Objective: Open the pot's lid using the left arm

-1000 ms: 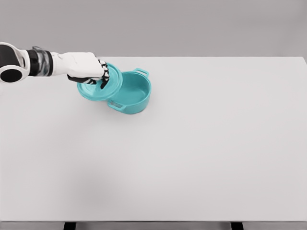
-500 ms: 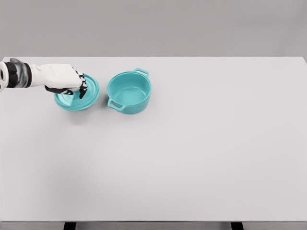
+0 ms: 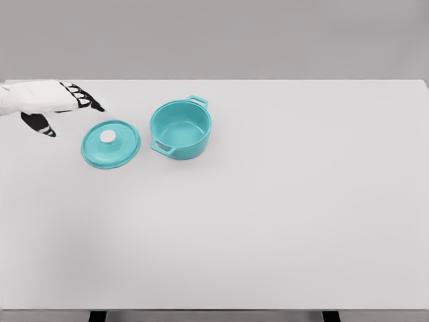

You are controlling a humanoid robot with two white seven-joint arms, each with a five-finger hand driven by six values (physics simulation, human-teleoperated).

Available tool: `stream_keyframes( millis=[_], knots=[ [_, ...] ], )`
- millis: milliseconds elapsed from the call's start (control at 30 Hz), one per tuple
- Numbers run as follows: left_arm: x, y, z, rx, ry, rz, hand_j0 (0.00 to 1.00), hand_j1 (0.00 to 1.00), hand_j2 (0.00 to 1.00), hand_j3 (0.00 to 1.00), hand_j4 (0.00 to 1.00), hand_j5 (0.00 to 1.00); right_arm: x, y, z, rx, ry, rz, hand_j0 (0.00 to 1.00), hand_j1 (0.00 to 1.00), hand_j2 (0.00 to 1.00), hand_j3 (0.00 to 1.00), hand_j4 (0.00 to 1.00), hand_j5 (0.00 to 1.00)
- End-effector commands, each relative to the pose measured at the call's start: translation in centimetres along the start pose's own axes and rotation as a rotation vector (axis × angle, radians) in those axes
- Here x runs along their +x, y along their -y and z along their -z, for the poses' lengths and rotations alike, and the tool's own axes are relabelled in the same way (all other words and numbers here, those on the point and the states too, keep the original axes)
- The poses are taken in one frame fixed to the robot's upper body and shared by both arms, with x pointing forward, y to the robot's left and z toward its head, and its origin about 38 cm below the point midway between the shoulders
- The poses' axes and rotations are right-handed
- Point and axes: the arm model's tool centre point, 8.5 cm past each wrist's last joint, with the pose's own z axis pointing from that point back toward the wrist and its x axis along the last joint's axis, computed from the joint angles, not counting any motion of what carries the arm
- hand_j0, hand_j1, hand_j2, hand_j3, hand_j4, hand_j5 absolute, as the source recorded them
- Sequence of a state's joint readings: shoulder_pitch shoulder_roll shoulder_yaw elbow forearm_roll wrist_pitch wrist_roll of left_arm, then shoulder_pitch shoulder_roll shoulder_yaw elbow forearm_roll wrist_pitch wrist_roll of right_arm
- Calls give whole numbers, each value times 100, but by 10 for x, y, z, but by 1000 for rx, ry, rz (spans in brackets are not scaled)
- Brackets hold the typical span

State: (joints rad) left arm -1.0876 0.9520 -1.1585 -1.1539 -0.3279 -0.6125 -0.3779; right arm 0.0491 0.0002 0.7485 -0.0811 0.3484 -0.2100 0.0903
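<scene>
— Where is my left hand (image 3: 50, 104) right now?

— I see it at the far left edge of the table (image 3: 281, 215), fingers (image 3: 86, 98) spread and holding nothing. It hovers up and to the left of the lid (image 3: 110, 143), near it but not touching.

— And the lid itself?

— It lies flat on the table, white knob (image 3: 108, 137) facing up, just to the left of the pot (image 3: 181, 129) with a clear gap between them. The pot stands open, and I can see straight into its bare inside.

— If I needed to take the lid again, where would I grip?

— The knob, I think. It is the only raised part; the rim sits flush on the table, so fingers would struggle to get under it. Pinch the knob from above.

— How would it handle?

— My guess is stiff, smooth enamel, fairly heavy for its size, slippery under the fingertips. A loose pinch could let it tilt or slide.

— The right arm?

— I see nothing of it.
</scene>
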Motion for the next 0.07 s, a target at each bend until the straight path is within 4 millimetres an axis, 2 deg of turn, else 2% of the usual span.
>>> stream_keyframes(
  millis=[0,33],
  knots=[
    [-12,0,-21,42,-29,-66,100,100,100,100,100,100,0,0,0,0,0,0,100,100,100,100,100,100],
    [-12,-1,-21,43,-29,-66,100,100,100,100,100,100,0,0,0,0,0,0,100,100,100,100,100,100]
  ],
)
